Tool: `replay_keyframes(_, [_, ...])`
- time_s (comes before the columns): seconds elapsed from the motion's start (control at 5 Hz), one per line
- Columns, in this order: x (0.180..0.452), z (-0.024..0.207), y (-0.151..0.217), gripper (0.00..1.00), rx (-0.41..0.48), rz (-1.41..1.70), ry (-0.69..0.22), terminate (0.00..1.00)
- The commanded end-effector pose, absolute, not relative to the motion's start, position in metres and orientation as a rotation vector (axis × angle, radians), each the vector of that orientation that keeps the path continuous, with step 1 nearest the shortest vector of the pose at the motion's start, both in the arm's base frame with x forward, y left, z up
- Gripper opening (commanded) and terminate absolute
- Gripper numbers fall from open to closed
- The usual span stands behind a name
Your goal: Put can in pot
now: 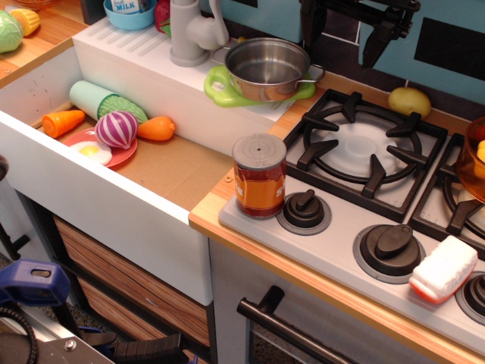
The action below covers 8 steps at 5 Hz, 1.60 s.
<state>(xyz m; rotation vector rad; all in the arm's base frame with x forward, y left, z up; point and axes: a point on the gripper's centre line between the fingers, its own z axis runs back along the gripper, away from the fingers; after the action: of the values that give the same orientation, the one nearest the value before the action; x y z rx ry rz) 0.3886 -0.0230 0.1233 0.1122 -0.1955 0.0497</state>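
Observation:
The can [259, 178] stands upright at the front left corner of the stove, with an orange-red label and a flat grey lid. The pot [267, 70], shiny steel with thin loop handles, sits empty on a green mat [216, 87] behind the can, at the back of the counter. My gripper [345, 38] is black and hangs at the top of the view, above and to the right of the pot. Its jaws stand apart with nothing between them. It is well above and behind the can.
A toy sink [167, 171] at left holds a red plate [121, 155], an egg, an onion, a carrot and other toy food. A grey faucet [189, 34] stands left of the pot. Stove burners [364, 148], knobs, a yellow potato [409, 100], an orange bowl [476, 155] and a white-and-red block [443, 269] lie at right.

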Motion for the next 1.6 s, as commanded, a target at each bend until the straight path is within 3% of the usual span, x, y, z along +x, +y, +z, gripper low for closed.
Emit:
replay_keyframes(0.0, [0.389, 0.123, -0.023, 1.0, 0.112, 0.05, -0.196, 0.0])
replay_keyframes(0.4, [0.352, 0.144, -0.01, 1.0, 0.211, -0.053, -0.245, 0.0])
replay_keyframes(1.0, [0.313, 0.118, 0.001, 1.0, 0.103, -0.125, -0.237, 0.0])
replay_keyframes(1.4, [0.293, 0.122, 0.0, 1.0, 0.055, -0.121, -0.208, 0.0])
